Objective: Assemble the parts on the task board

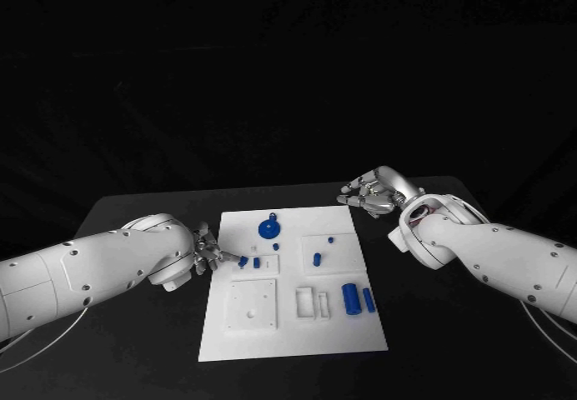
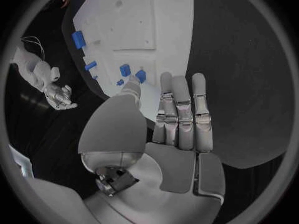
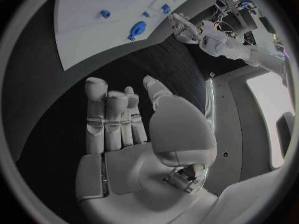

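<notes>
White plastic covers the robot's left arm, whose silver left hand (image 1: 202, 252) hovers at the left edge of the flat white task board (image 1: 241, 346), fingers straight and apart around nothing, with the thumb reaching toward two small blue block-shaped parts (image 1: 249, 262) just inside that edge. Further along the board lie a round blue disc-like part (image 1: 268, 226) near the far edge, a small blue peg (image 1: 315, 258) at mid-board, and a stubby blue cylinder (image 1: 351, 298) beside a slimmer blue bar (image 1: 369, 301) toward the right side. These pieces look light, rigid and smooth, so they are probably apt to slip; pinching each across its short sides seems wisest. At the board's far right corner the silver right hand (image 1: 376, 192) hangs above the black table (image 1: 132, 208), fingers loosely spread and empty. No brand, label or writing can be read.
</notes>
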Tool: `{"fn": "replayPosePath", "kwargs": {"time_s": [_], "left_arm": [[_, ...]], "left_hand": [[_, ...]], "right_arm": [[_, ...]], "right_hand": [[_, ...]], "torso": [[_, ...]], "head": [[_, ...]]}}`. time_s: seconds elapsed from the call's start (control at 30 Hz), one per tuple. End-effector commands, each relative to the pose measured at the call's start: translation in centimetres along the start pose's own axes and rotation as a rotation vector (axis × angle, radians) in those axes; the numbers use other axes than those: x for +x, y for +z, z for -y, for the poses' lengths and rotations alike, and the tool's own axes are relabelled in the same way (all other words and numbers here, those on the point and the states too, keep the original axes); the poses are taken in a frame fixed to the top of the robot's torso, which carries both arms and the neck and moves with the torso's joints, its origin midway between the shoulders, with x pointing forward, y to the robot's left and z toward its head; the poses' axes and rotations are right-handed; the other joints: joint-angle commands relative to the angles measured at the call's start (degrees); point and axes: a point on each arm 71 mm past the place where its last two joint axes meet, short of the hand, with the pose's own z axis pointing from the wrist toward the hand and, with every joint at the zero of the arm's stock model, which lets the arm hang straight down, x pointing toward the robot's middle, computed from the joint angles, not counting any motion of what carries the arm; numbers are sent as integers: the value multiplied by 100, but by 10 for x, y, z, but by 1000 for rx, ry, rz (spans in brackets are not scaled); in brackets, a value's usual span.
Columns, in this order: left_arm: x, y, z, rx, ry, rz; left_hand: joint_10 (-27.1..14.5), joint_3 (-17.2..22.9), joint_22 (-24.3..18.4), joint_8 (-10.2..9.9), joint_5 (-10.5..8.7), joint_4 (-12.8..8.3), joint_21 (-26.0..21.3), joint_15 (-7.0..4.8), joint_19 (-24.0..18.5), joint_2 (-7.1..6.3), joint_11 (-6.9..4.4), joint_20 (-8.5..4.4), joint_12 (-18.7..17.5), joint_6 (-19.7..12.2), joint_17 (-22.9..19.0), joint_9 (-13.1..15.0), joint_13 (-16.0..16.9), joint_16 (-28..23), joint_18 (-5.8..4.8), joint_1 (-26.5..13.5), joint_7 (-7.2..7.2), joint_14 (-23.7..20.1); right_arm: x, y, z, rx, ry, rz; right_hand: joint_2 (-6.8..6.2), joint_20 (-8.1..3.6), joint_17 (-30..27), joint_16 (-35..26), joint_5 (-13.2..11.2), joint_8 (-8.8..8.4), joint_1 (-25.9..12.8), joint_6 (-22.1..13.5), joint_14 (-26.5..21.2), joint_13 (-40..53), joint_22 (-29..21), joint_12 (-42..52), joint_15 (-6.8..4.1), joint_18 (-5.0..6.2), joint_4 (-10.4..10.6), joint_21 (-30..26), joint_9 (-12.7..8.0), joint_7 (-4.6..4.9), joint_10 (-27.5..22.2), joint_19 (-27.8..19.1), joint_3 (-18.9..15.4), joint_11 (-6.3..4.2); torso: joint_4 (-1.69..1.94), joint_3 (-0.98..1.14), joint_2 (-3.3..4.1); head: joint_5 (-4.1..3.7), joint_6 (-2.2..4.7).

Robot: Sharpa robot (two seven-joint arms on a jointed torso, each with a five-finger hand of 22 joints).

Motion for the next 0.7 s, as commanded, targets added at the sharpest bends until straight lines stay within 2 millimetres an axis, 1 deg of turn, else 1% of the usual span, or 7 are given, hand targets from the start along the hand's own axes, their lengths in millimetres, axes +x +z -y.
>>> {"fn": "replayPosePath", "kwargs": {"time_s": [0.03,0.13,0.17,0.33,0.47,0.6,0.7], "left_arm": [[4,-1,4,6,5,-50],[5,0,6,3,13,-51],[5,1,6,2,15,-51],[6,1,10,5,19,-51],[8,2,14,15,23,-54],[10,2,18,20,32,-59],[10,3,19,20,38,-61]], "left_hand": [[169,2,53,29,-33,38,-78,-8,37,-19,26,1,-56,63,41,-252,-11,44,-85,-4,-8,20],[176,11,124,40,-33,40,-128,-10,73,-2,21,-4,-65,64,57,-375,3,56,-85,-12,-4,34],[178,23,185,48,-33,71,-176,-9,95,-7,22,-4,-71,71,67,-452,13,58,-85,-18,-2,26],[191,35,218,40,-35,148,-203,-10,113,-10,21,-7,-67,31,75,-497,20,69,-85,-71,8,43],[213,61,239,59,-34,150,-209,-18,131,17,10,-13,-49,68,85,-505,30,88,-85,-45,-5,61],[239,116,302,134,-28,53,-199,-46,172,126,-22,-32,47,238,129,-491,78,174,-85,74,-56,100],[239,130,340,137,-25,-32,-192,-56,188,200,-32,-40,105,264,149,-490,108,217,-85,137,-61,109]], "right_arm": [[1,0,-1,-9,1,-11],[2,0,-1,-9,2,-11],[2,0,-1,-10,2,-11],[2,0,-1,-9,2,-12],[3,0,-1,-9,3,-13],[3,0,-1,-10,3,-14],[3,0,-1,-10,3,-15]], "right_hand": [[-23,8,0,-31,21,-24,-6,-25,-23,-6,349,-22,-3,61,3,-14,-4,3,-33,41,-30,15],[-23,8,0,-31,21,-24,-6,-25,-23,-6,349,-22,-3,61,3,-14,-4,3,-33,41,-30,15],[-23,8,0,-31,21,-24,-6,-25,-23,-6,349,-22,-3,61,3,-14,-4,3,-33,41,-30,15],[-23,8,0,-31,21,-24,-6,-25,-23,-6,349,-22,-3,61,3,-14,-4,3,-33,41,-30,15],[-20,10,4,-26,23,-21,3,-27,-23,-4,349,-19,-1,64,-1,-15,-3,4,-32,42,-30,15],[-20,10,4,-26,23,-21,3,-27,-23,-4,349,-19,-1,64,-1,-15,-3,4,-32,42,-30,15],[-20,10,4,-26,23,-21,3,-27,-23,-4,349,-19,-1,64,-1,-15,-3,4,-32,42,-30,15]], "torso": [[-1,5,3],[-6,7,4],[-8,7,4],[-8,5,6],[-9,9,7],[-13,6,6],[-7,7,7]], "head": [[10,5],[11,10],[13,11],[5,16],[-8,15],[-15,16],[-20,12]]}}
